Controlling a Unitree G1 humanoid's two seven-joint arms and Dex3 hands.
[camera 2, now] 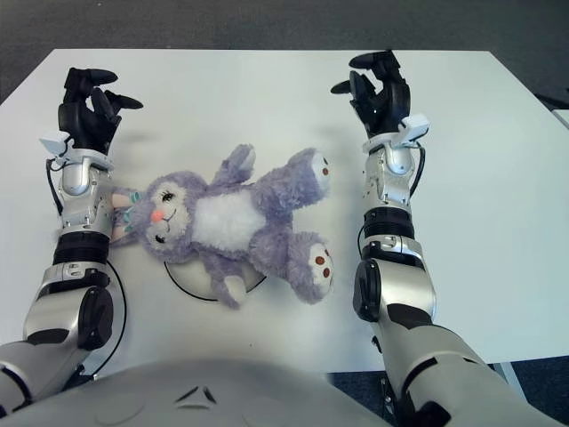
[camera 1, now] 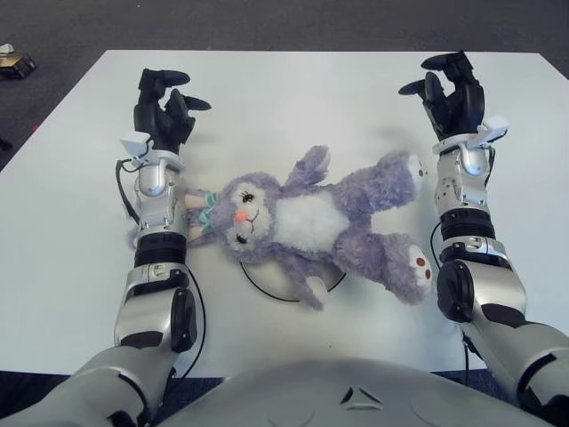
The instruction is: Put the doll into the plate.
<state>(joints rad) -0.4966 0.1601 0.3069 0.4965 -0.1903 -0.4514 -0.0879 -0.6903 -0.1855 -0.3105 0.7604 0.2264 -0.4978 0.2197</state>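
Observation:
A purple plush bunny doll with a white belly lies on its back across a white plate, head toward my left. Only the plate's near rim shows under the doll's body. The doll's long ears run behind my left forearm. My left hand is above the table beyond the doll's head, fingers curled and holding nothing. On the other side, my right hand is beyond the doll's feet, also curled and empty. Neither hand touches the doll.
The white table stretches wide behind the doll, with dark floor around it. A small object lies on the floor at the far left.

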